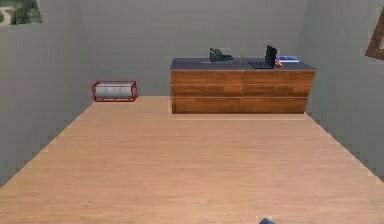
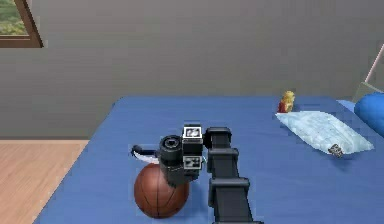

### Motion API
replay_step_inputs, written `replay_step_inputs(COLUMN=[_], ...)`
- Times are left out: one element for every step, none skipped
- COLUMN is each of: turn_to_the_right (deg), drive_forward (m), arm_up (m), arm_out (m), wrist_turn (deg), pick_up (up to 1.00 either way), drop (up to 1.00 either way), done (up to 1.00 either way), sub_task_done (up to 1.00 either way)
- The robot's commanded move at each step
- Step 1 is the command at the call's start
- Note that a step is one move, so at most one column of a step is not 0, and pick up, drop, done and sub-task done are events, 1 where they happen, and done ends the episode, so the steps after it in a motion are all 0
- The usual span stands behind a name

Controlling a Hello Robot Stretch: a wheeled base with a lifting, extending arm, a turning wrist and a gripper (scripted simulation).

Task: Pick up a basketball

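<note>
An orange-brown basketball [image 2: 160,192] lies on a blue bed [image 2: 250,120] near the arm side view's bottom, left of the middle. The dark arm [image 2: 228,185] rises from the bottom edge, with two white marked squares at its far end. The gripper [image 2: 147,153] sits just above the ball, its dark body overlapping the ball's top and its thin fingers [image 2: 140,152] pointing left. I cannot tell whether it holds anything.
On the bed are a pale crumpled pillow [image 2: 318,130], a small yellow and red figure [image 2: 288,100] and a blue cushion [image 2: 372,110]. Wooden floor [image 2: 40,175] lies left of the bed. In the forward view stand a wooden dresser [image 1: 240,90] bearing a laptop [image 1: 265,58], and a red-framed box [image 1: 115,92].
</note>
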Motion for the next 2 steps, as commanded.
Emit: replay_step_inputs(turn_to_the_right=[0.0, 0.0], drive_forward=[0.0, 0.0], arm_up=[-0.3, 0.0], arm_out=[0.0, 0.0], wrist_turn=[0.0, 0.0], pick_up=[0.0, 1.0], drop=[0.0, 0.0], done=[0.0, 0.0], sub_task_done=[0.0, 0.0])
